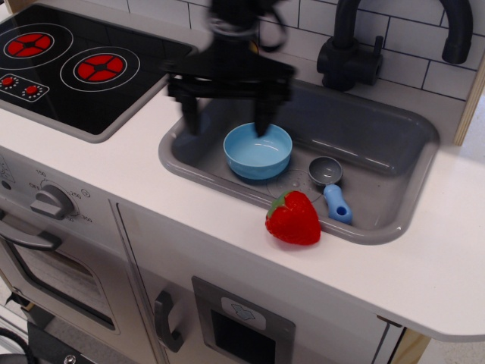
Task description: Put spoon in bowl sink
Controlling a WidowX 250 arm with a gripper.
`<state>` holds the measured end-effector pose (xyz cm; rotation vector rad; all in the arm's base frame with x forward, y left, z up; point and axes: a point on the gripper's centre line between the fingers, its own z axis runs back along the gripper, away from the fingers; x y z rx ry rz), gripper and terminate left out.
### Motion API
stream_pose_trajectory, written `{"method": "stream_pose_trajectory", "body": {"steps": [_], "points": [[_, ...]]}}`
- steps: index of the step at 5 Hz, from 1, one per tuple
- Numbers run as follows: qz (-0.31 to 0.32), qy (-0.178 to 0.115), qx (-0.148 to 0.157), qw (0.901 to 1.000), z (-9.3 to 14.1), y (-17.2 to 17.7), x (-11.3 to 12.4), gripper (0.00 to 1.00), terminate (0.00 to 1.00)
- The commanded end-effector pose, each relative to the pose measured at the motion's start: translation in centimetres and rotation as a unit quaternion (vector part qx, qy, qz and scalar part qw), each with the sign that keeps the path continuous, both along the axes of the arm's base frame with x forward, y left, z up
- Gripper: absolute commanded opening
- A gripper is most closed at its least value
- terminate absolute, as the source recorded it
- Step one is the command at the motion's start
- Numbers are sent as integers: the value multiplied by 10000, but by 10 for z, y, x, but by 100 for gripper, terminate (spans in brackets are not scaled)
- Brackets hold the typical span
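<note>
The spoon (331, 188) lies on the floor of the dark-grey sink (413, 144), grey scoop toward the back, light-blue handle toward the front rim. The light-blue bowl (258, 149) sits empty in the sink's left half, left of the spoon. My gripper (226, 121) is blurred with motion above the sink's left end, over the bowl's left side. Its two black fingers (262, 119) point down and stand wide apart, holding nothing.
A red strawberry (293, 218) rests on the sink's front rim beside the spoon. The black faucet (350, 53) stands at the back. The black stovetop (72, 64) lies to the left. The white counter (424, 265) runs along the front and right.
</note>
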<state>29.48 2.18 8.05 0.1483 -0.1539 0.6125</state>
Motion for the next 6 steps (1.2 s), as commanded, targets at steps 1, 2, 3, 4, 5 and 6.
{"method": "stream_pose_trajectory", "body": {"steps": [1, 2, 3, 4, 5, 6], "points": [[612, -355, -422, 9966, -10, -57, 33, 100, 0], [736, -348, -473, 9956, -35, -74, 43, 100, 0], [896, -480, -411, 9940, -57, -87, 48, 100, 0], [1015, -429, -388, 9932, -77, -94, 54, 100, 0], [1038, -427, -376, 9930, -83, -91, 55, 100, 0], [1045, -347, -405, 9931, -91, -95, 53, 100, 0]]}}
